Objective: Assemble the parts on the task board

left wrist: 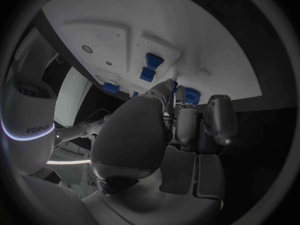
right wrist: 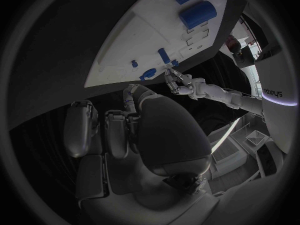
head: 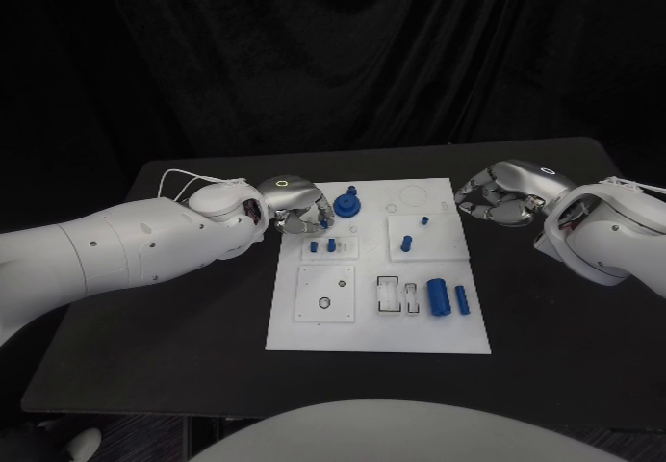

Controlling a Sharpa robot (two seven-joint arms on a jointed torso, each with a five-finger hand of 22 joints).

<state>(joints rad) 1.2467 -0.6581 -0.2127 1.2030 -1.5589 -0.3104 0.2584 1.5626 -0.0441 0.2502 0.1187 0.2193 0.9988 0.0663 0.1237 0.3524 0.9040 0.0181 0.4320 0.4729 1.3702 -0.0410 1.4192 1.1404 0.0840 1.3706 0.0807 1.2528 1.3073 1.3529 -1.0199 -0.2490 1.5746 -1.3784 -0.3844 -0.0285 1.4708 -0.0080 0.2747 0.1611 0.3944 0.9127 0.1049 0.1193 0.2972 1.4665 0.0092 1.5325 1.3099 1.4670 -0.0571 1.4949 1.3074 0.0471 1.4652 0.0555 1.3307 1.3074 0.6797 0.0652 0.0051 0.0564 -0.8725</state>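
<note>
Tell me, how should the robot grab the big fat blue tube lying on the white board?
Probably by its round sides, coming straight down from above. The big blue cylinder lies flat on the task board, so its long curved sides face outward. A thinner blue cylinder lies close beside it, so fingers have little room there. The right hand looks nearer to it, off the board's edge.

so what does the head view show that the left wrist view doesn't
Head view alone: the right hand off the board's right edge, holding nothing, and the two blue cylinders lying near the board's front right.

Left wrist view alone: the left hand's fingers from behind, reaching onto the board, which is seen from a low angle.

Both: the white board, the left hand at its far left, and small blue parts standing on it.
</note>
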